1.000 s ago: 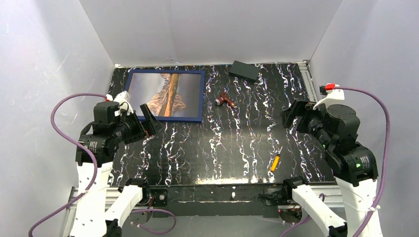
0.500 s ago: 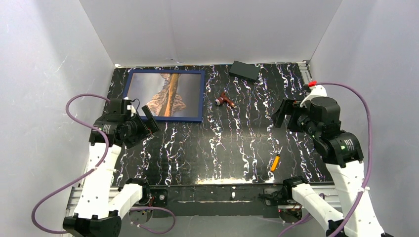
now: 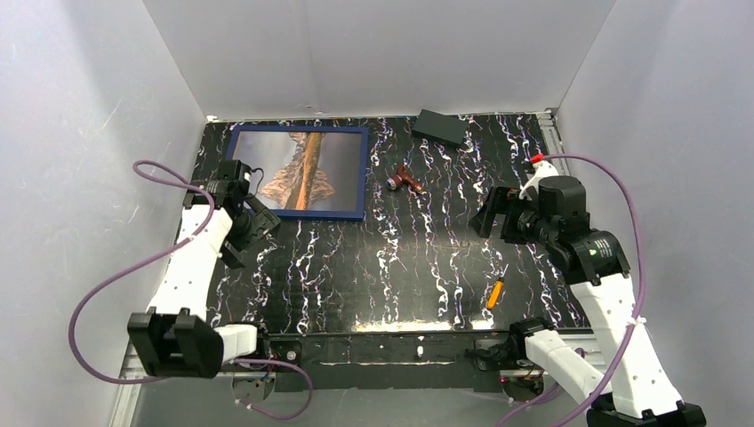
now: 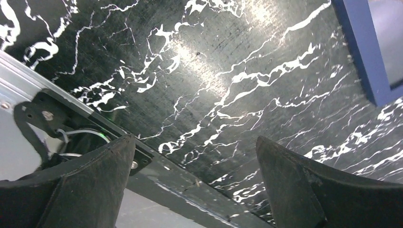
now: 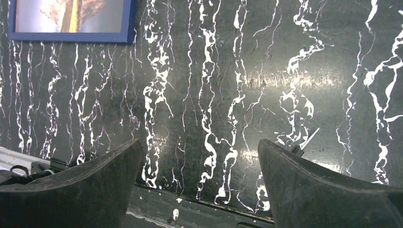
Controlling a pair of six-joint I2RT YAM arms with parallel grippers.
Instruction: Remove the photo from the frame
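Note:
The photo (image 3: 298, 169), a brown mountain mirrored on grey-blue sky, lies flat inside the thin navy-blue frame (image 3: 364, 173) at the table's far left. My left gripper (image 3: 260, 220) hovers open just off the frame's near left corner, touching nothing. In the left wrist view (image 4: 195, 190) its jaws stand wide over bare table, with the frame's corner (image 4: 361, 52) and a strip of photo (image 4: 387, 38) at the upper right. My right gripper (image 3: 492, 212) hangs open and empty over the right half. The right wrist view (image 5: 197, 185) catches the frame (image 5: 130, 21) and photo (image 5: 71, 12) far off.
A black block (image 3: 440, 127) lies at the back centre. A small red-brown tool (image 3: 406, 181) sits right of the frame. An orange screwdriver (image 3: 494, 293) lies near the front right, its tip (image 5: 306, 140) beside my right finger. White walls enclose the black marbled table (image 3: 382, 267).
Both arms are still stretched out over the table. The right gripper has moved left toward the middle. The left gripper stays near the frame's near left corner. Both stay open.

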